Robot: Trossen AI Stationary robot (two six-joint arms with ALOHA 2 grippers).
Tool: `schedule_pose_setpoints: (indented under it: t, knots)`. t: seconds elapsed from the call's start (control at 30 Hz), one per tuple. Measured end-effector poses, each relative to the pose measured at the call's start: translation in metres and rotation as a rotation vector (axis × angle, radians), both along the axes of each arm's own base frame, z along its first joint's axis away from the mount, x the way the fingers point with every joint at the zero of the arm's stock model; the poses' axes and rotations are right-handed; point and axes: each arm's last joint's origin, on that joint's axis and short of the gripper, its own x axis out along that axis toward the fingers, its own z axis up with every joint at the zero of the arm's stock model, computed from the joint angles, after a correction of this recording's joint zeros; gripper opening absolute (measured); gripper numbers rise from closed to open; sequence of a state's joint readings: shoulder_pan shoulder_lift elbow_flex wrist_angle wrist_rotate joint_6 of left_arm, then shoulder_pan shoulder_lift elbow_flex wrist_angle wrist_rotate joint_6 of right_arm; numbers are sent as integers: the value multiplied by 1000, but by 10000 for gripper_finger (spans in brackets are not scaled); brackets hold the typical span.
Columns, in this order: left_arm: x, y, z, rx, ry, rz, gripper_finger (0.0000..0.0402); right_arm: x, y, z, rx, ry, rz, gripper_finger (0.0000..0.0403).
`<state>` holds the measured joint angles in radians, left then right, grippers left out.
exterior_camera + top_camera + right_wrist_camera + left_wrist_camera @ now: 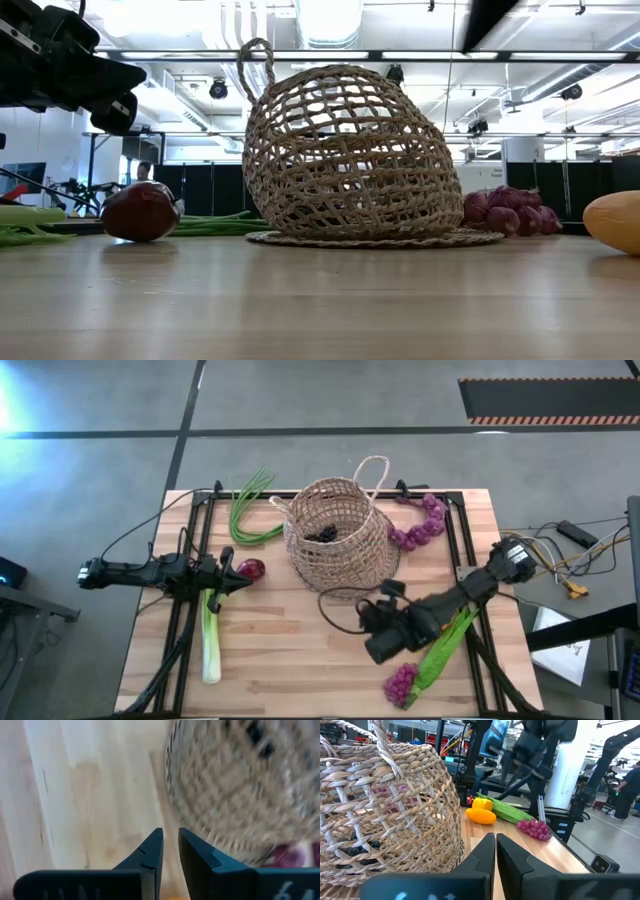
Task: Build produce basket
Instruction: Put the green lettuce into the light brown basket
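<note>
Nearby, right hand [170, 847] hovers narrowly parted beside the basket [235, 785]; left hand [495, 851] pressed closed.

No legible text, labels or numbers anywhere except the white characters on the right gripper's finger

Place: a robot lab or workshop hall.
Showing it: ceiling ducts [330, 20] hanging overhead, other robot rigs [615, 750] standing around.

The basket [335, 535] is tan with an open net weave. Grapes [420, 520] are purple, the onion [250, 569] dark red, the leek [211, 645] pale green.
</note>
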<state>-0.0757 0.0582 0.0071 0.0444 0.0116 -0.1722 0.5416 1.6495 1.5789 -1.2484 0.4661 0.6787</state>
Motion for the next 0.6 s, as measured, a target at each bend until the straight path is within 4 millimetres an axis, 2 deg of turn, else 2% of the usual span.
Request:
schedule_pose_setpoints:
  t: [0.1, 0.3, 0.6]
  knots:
    - [0, 0, 0, 0, 0, 0, 0, -14, 10, -12, 63, 44, -79, 52]
    - [0, 0, 0, 0, 1, 0, 0, -47, 32, -17, 214, 112, -278, 62]
    - [0, 0, 0, 0, 0, 0, 0, -107, 65, -28, 339, 60, -653, 163]
